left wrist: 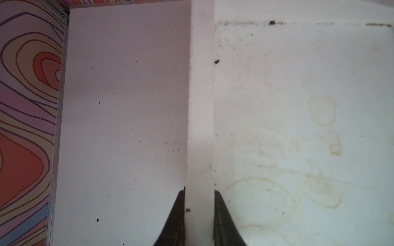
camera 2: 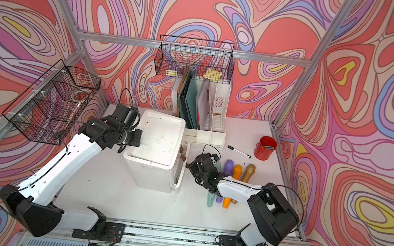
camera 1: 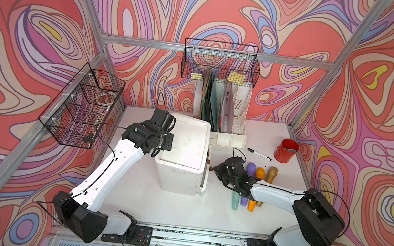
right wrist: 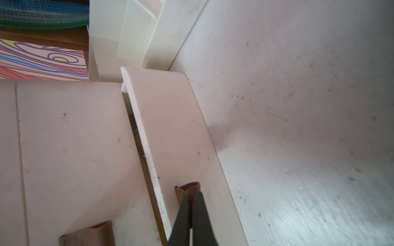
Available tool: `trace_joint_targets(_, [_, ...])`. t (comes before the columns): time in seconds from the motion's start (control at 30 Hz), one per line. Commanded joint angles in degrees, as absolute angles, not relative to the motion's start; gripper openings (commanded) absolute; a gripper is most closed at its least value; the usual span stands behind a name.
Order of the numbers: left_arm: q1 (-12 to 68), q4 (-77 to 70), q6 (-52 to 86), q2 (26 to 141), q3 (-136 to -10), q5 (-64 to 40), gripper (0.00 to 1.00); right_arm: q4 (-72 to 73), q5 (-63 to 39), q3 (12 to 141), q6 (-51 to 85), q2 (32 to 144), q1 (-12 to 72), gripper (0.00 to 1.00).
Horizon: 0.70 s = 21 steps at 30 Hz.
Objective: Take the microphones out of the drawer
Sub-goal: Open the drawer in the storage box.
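Between the shut fingers of the right gripper (right wrist: 190,192) sat the drawer's brown pull tab (right wrist: 187,187).
Beyond it the drawer front (right wrist: 170,127) stood slightly out; a grey mesh patch, seemingly the microphone (right wrist: 133,122), showed inside the gap. Left gripper (left wrist: 199,191) clamped the cabinet's top rim (left wrist: 200,85).

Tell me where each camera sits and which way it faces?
Both top views: overhead, facing down on the white table; left arm and right arm show.
Left wrist: on its arm, facing along the left gripper clamping the white plastic drawer cabinet's rim.
Right wrist: on its arm, facing along the right gripper pinching the drawer's brown strap handle.
Shared: every view shows the cabinet.
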<state>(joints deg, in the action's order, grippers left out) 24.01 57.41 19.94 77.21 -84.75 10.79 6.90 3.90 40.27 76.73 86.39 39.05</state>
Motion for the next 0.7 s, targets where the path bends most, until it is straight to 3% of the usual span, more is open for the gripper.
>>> trace_joint_targets(0.0, [24.26,57.12,19.29,76.6,-83.41,12.1,0.0,-2.67,8.43,42.31,70.43,83.12,38.63,0.0])
trace_joint_targets(0.67, [24.34,57.13,18.96,76.9,-83.87,12.22,0.0,-13.82,10.18,38.89,63.9,73.23,29.91,0.0])
